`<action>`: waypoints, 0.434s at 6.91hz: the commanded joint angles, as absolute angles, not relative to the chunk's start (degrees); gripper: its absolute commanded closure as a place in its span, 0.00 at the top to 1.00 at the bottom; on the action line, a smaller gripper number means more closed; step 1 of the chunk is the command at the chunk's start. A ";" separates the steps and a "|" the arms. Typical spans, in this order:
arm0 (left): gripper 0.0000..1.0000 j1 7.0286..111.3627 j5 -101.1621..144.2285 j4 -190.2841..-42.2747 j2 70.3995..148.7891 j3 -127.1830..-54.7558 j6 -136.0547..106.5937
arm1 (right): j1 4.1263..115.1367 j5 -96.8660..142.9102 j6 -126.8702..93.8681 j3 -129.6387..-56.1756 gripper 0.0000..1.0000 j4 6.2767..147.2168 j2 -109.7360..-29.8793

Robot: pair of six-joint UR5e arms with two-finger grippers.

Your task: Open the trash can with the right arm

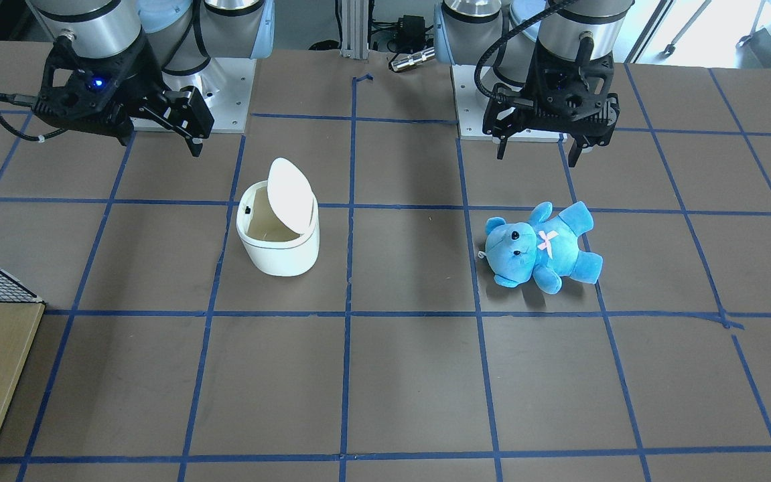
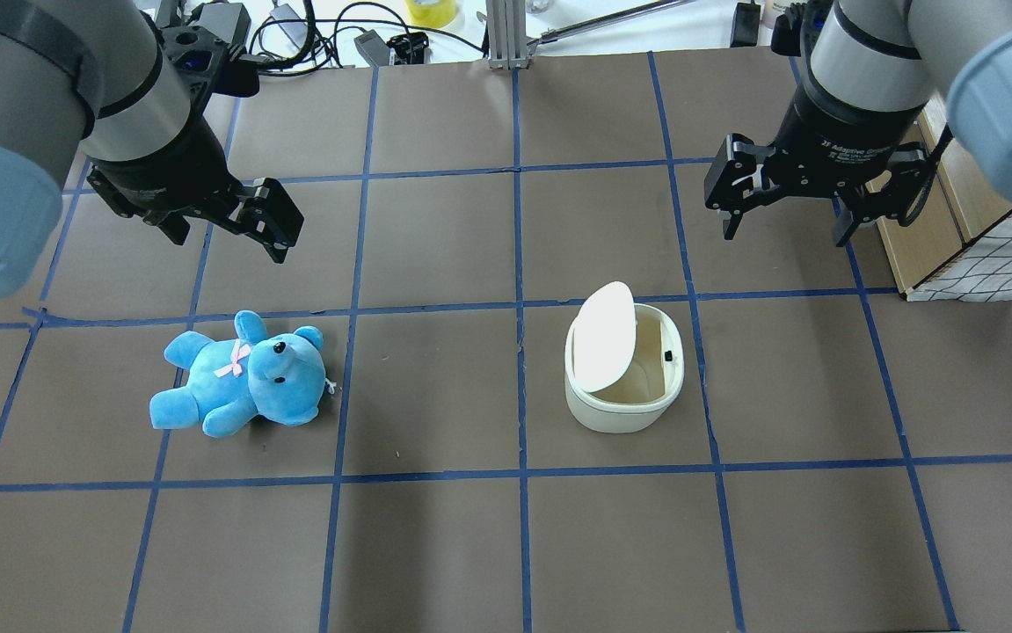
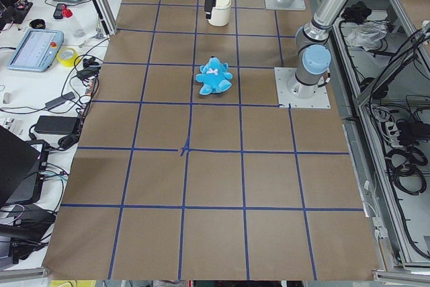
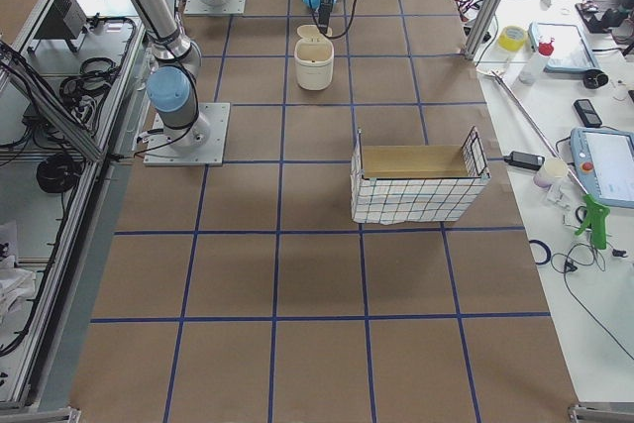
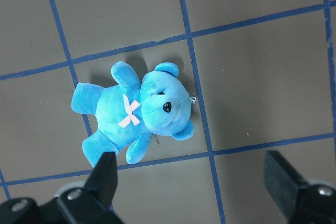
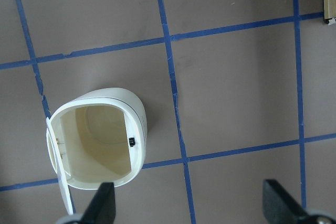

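Observation:
The white trash can (image 1: pixel 283 258) stands on the brown table with its flip lid (image 1: pixel 289 194) raised, so the empty inside shows. It also shows in the overhead view (image 2: pixel 620 411) and the right wrist view (image 6: pixel 135 109). My right gripper (image 2: pixel 784 234), the one with the blue light (image 1: pixel 159 144), is open and empty. It hangs above the table, behind the can and to its right in the overhead view, not touching it. My left gripper (image 2: pixel 229 246) is open and empty above the blue teddy bear (image 2: pixel 242 380).
The teddy bear (image 1: pixel 539 248) lies on its back left of the can in the overhead view. A wire basket with a checked liner (image 2: pixel 989 255) stands at the table's right edge, near my right gripper. Blue tape lines grid the table.

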State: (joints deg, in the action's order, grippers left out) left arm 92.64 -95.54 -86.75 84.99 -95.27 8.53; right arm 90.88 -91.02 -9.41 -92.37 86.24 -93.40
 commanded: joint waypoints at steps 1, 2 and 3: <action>1.00 92.64 -95.54 -86.75 84.99 -95.27 8.53 | 90.88 -91.05 -9.40 -92.37 1.00 86.31 -93.34; 1.00 92.64 -95.54 -86.75 84.99 -95.27 8.53 | 90.88 -91.14 -9.40 -92.37 1.00 86.31 -93.34; 1.00 92.64 -95.54 -86.75 84.99 -95.27 8.53 | 90.88 -91.23 -9.40 -92.37 1.00 86.22 -93.34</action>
